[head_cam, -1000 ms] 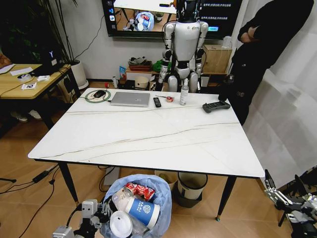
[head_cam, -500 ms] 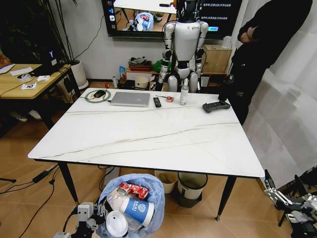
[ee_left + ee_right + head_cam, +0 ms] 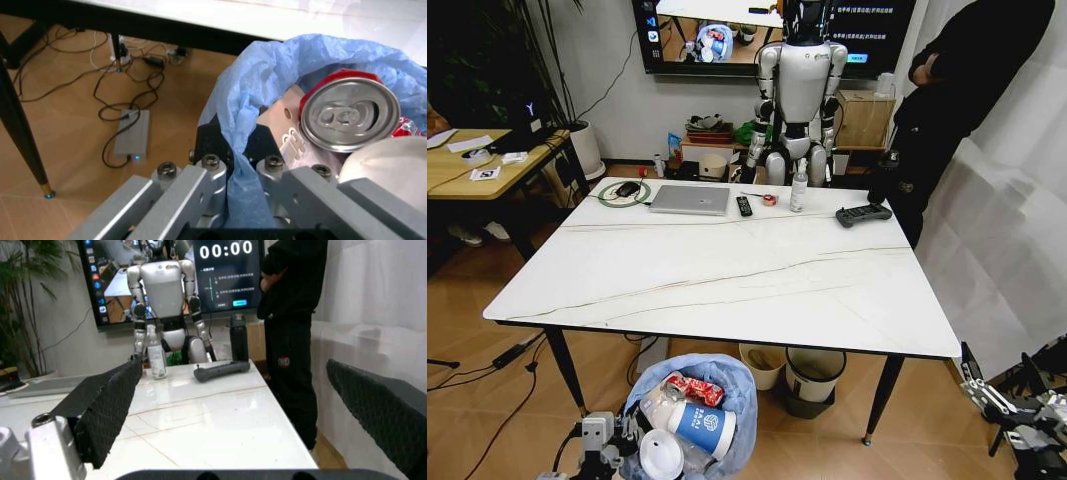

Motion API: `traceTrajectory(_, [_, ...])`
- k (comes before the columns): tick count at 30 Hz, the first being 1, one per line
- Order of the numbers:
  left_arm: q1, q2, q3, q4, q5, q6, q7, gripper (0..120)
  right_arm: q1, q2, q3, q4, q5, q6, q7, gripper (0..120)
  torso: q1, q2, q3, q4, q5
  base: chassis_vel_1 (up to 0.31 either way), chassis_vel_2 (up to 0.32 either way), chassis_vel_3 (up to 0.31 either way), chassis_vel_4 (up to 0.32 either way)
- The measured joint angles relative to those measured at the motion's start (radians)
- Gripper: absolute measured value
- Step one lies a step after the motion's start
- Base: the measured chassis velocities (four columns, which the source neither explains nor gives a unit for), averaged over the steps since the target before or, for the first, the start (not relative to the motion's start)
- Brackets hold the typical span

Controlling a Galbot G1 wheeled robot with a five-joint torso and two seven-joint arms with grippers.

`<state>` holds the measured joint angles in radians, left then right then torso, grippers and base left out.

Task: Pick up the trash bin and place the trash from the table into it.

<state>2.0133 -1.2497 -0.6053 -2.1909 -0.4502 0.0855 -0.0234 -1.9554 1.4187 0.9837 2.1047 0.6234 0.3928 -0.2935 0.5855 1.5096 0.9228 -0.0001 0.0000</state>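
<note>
Robot lab, humanoid robot (image 3: 802,90), wall screen (image 3: 727,30)

The wall screen (image 3: 220,275) reads "00:00" (large white digits); its smaller lines are unreadable.

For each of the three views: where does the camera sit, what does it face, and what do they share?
Head: high, looking down over the table; left gripper holds the bin, right gripper low beside the table.
Left wrist: over fingers pinching the bin rim.
Right wrist: between open fingers, facing across the table.
All show the table.
</note>
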Motion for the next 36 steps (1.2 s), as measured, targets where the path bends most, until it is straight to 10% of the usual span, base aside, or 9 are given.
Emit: traceTrajectory(36, [-0.027,-0.039,0.012,0.034,-0.008,0.030,0.023,0,0.000,0.000,0.000,0.000,0.001,0.000,0.000,100,-0.093,-0.205,-0.112,0.0001,0.0000,0.000,0.000,0.000,0.000])
